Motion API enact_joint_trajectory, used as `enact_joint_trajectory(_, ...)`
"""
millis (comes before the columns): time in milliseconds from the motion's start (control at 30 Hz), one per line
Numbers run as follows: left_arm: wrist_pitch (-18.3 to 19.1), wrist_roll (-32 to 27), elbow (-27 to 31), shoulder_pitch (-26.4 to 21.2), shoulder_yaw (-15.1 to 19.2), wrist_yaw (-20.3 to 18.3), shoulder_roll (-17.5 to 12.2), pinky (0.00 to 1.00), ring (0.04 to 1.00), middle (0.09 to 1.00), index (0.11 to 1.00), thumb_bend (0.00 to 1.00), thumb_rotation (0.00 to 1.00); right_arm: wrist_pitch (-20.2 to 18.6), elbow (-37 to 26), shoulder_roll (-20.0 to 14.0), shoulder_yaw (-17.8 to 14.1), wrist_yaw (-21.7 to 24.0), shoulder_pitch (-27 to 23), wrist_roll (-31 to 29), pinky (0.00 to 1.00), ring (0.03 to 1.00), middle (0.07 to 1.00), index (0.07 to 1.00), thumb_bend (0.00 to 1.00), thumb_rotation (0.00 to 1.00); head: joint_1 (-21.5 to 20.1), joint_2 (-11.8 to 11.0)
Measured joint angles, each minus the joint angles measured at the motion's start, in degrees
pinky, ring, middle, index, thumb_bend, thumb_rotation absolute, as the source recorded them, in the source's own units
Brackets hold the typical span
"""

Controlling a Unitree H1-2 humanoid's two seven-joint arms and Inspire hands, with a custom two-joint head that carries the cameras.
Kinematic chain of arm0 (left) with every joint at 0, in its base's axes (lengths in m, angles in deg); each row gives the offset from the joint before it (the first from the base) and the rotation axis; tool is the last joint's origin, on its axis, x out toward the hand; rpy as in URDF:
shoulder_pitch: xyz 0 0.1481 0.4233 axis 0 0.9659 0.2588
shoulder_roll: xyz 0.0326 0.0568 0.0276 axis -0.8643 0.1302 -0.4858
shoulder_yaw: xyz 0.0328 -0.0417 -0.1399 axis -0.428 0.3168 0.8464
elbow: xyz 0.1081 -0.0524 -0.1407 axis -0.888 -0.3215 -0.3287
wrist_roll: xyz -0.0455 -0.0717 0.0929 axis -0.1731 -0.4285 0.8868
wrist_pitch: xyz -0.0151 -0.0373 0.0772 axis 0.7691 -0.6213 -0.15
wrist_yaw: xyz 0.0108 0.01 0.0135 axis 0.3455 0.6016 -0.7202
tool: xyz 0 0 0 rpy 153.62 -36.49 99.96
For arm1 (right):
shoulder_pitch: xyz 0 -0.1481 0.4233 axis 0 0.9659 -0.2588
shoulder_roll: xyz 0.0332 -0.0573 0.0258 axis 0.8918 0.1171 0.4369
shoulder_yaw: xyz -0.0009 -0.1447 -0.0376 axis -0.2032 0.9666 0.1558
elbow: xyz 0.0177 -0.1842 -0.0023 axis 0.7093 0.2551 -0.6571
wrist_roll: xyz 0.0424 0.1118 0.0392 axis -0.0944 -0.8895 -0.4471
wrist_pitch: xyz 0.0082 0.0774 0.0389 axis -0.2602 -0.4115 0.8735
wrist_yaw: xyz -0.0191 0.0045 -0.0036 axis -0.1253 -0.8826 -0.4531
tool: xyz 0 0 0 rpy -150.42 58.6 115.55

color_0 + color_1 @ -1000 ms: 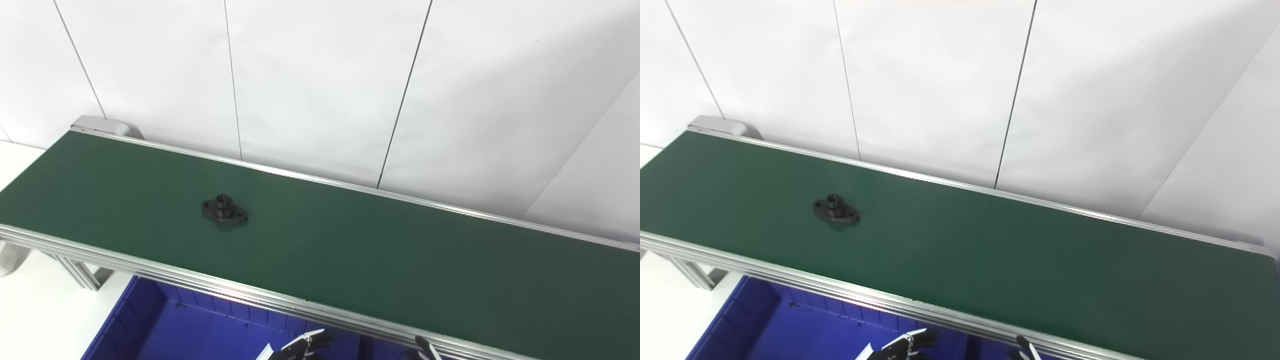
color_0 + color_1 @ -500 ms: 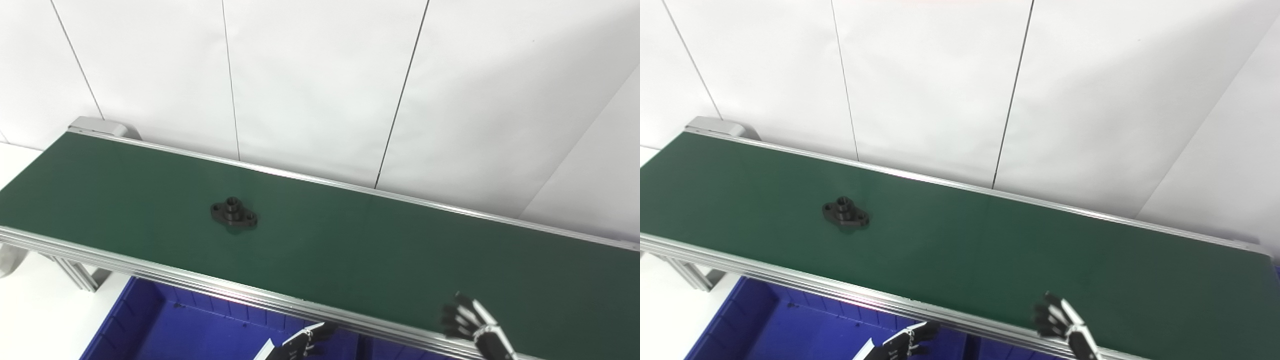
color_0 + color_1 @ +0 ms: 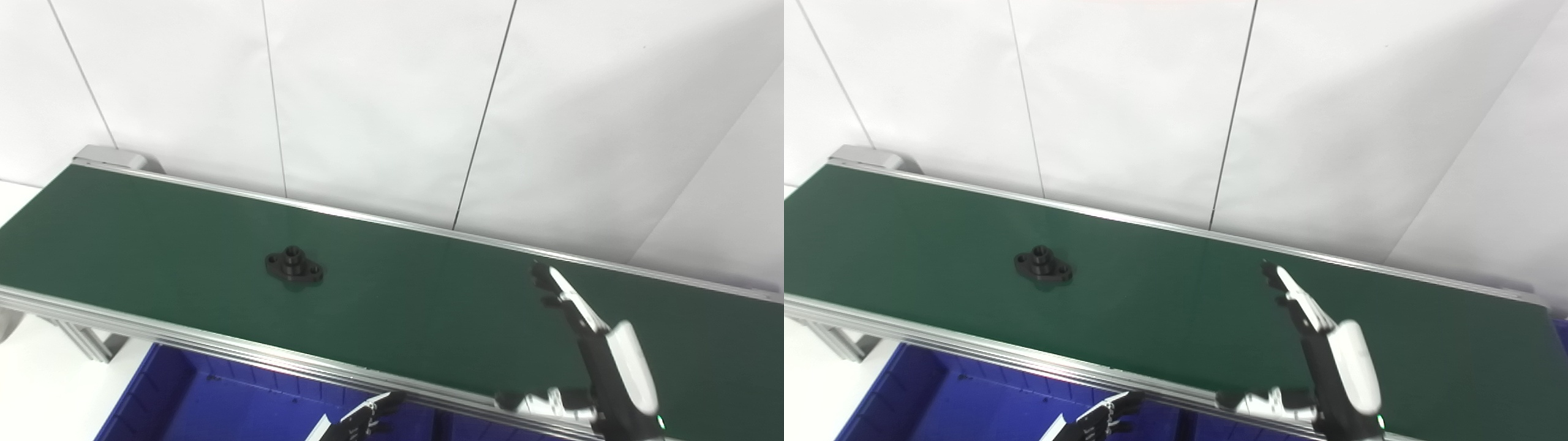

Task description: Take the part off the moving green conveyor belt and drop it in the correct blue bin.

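A black flanged part (image 3: 294,267) with a raised hub and two lobes lies flat on the green conveyor belt (image 3: 398,294), left of centre. My right hand (image 3: 591,343) is raised over the belt's right half, open, fingers stretched out and thumb spread toward the near rail; it holds nothing and is well to the right of the part. Only the fingertips of my left hand (image 3: 361,419) show at the bottom edge, over the blue bin (image 3: 184,404), below the belt's near rail. The same part appears in the right eye view (image 3: 1043,268).
An aluminium rail (image 3: 245,352) runs along the belt's near side, another along the far side against a white panelled wall (image 3: 392,104). The belt's end roller housing (image 3: 110,157) is at the far left. A divider splits the blue bin near the bottom centre.
My right hand has risen from the bottom edge up over the belt, fingers extended. The part has drifted slightly to the right along the belt. The camera view has shifted a little.
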Motion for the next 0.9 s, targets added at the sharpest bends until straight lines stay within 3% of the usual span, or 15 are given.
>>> enact_joint_trajectory(133,0.0,-0.1,-0.1,-0.7,0.0,0.0,0.0,0.83,0.896,0.894,0.85,0.98,0.77,-2.3,2.6,0.5,0.5,1.7,-6.2,3.8,0.69,0.829,0.891,0.921,0.98,0.67,0.0,0.0)
enact_joint_trajectory(333,0.0,-0.1,-0.1,-1.0,-0.1,0.0,0.4,0.84,0.89,0.887,0.847,0.98,0.77,-7.1,6.1,0.8,2.2,6.2,-14.0,8.0,0.72,0.839,0.875,0.904,1.0,0.61,0.2,0.1)
enact_joint_trajectory(633,0.0,-0.1,-0.3,-1.1,-0.3,-0.1,0.5,0.85,0.9,0.882,0.851,0.97,0.76,-13.9,11.6,3.4,6.5,9.9,-22.7,14.9,0.71,0.821,0.866,0.903,1.0,0.58,0.9,0.0)
enact_joint_trajectory(900,0.0,0.0,-0.3,-0.9,-0.5,-0.3,0.7,0.85,0.911,0.894,0.86,0.98,0.78,-18.2,19.7,6.4,11.3,11.1,-28.4,20.8,0.7,0.81,0.866,0.903,1.0,0.64,1.2,0.2)
